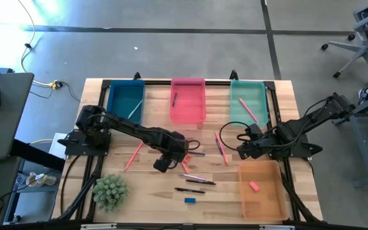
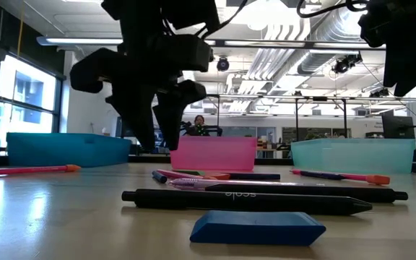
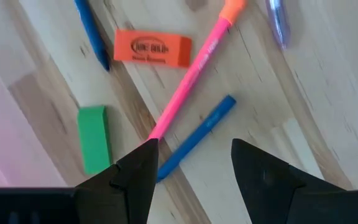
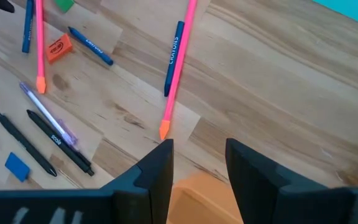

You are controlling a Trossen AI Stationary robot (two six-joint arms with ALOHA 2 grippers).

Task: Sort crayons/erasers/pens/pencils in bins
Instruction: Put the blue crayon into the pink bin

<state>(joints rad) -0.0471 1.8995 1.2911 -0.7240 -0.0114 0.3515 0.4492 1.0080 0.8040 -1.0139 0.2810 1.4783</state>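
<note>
My left gripper (image 1: pixel 165 162) hangs open near the table's middle, pointing down. In its wrist view its fingers (image 3: pixel 194 146) stand on either side of a blue crayon (image 3: pixel 194 137) without touching it. A pink pencil (image 3: pixel 191 68), an orange eraser (image 3: pixel 152 48) and a green eraser (image 3: pixel 94 138) lie flat beside it. Two dark pens (image 1: pixel 193 179) and a blue eraser (image 1: pixel 190 200) lie nearer the front edge. My right gripper (image 4: pixel 199 146) is open above the orange bin's (image 1: pixel 260 191) far corner, with another pink pencil (image 4: pixel 179 68) and crayon (image 4: pixel 173 56) beyond it.
The blue bin (image 1: pixel 126 99), pink bin (image 1: pixel 188 99) and teal bin (image 1: pixel 248 102) line the far edge, each with a stick inside. A pink eraser (image 1: pixel 254 186) lies in the orange bin. A green spiky plant (image 1: pixel 110 190) stands front left. A pink pencil (image 1: pixel 133 155) lies left of my left gripper.
</note>
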